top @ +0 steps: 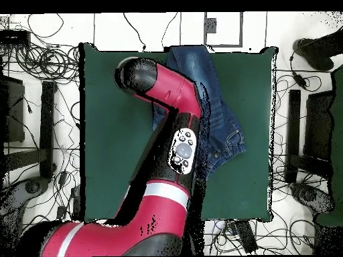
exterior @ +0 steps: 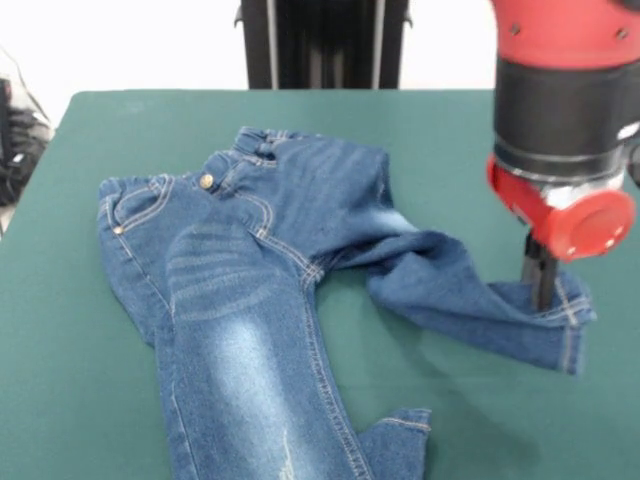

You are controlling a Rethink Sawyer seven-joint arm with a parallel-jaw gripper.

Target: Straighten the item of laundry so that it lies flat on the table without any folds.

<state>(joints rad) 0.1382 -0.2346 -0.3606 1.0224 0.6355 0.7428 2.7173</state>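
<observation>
Jaws closed on jeans (exterior: 300, 290) hem; gripper (exterior: 541, 285), green table (exterior: 60, 330), floor cables (top: 40, 67)

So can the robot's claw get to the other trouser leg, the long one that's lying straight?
Probably yes. The gripper is down at the cuff of the bent leg, and the long leg of the jeans lies uncovered on the table, with nothing on top of it.

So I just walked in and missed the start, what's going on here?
The red arm's tool is down at the hem of one leg of the jeans on the green table. That leg lies bent out sideways and rumpled; the other runs straight toward the table edge, so the jeans aren't flat yet.
</observation>
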